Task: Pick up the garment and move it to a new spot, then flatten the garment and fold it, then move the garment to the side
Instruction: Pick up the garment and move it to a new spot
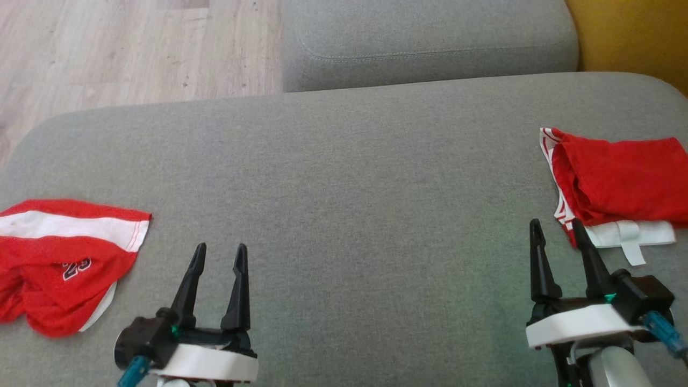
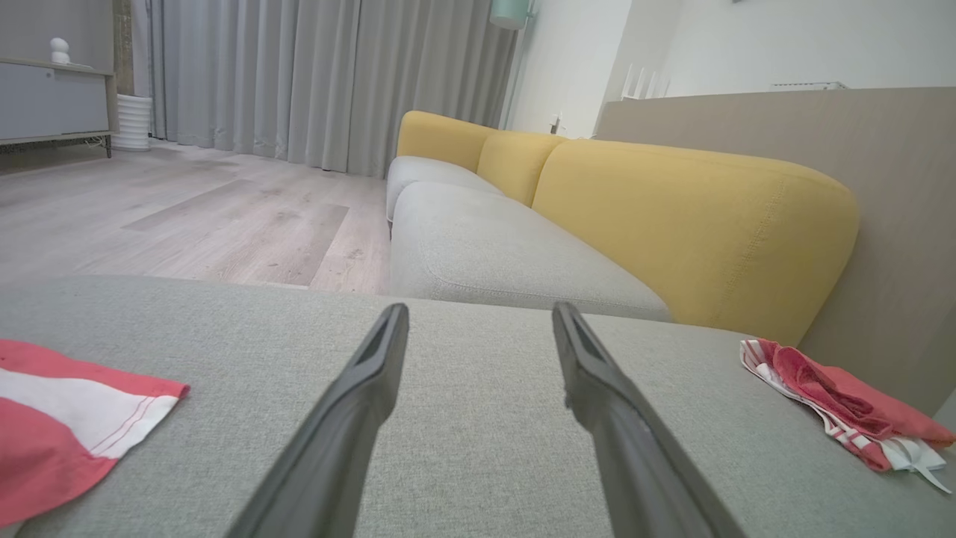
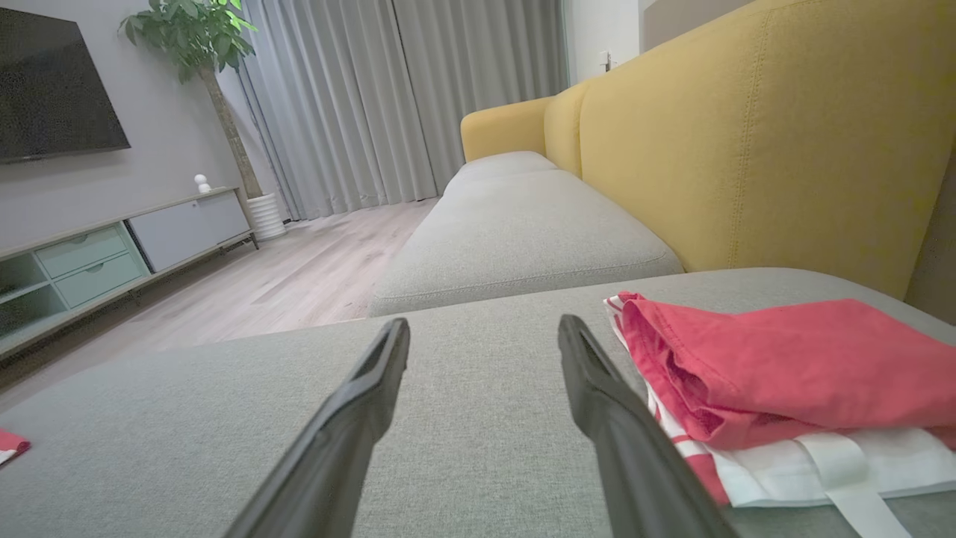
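1. Garment (image 1: 59, 258) lies crumpled at 8 o'clock in the head view, on the left end of the grey cushion (image 1: 344, 177). It is red mesh with a white band and a "23" showing, and part of it runs off the picture's edge.
2. The left gripper (image 1: 221, 247) sits at 7 o'clock with its fingers spread apart, pointing to 12 and holding nothing. The garment is near, at its 10 o'clock, and not touching it.
3. In the left wrist view the left gripper (image 2: 480, 308) shows bare cushion between its fingers. The garment (image 2: 67, 418) is at 8 o'clock there.
4. The right gripper (image 1: 555, 223) sits at 5 o'clock in the head view, fingers likewise apart and empty.
5. A folded pile (image 1: 618, 177), red cloth on top of white, lies at 3 o'clock on the cushion's right end.
6. In the right wrist view the right gripper (image 3: 484, 321) has the pile (image 3: 784, 366) at its 3 o'clock. The right finger crosses the pile's red-and-white striped edge, but whether it touches cannot be told.
7. In the left wrist view the pile (image 2: 836, 396) lies at 4 o'clock, well apart from the garment.
8. A second cushion (image 1: 424, 37) lies at 12 o'clock in the head view, with wood floor (image 1: 134, 48) at 11.
9. A yellow backrest (image 2: 694, 217) stands at 2 o'clock in the left wrist view and grey curtains (image 2: 321, 75) hang at 11.
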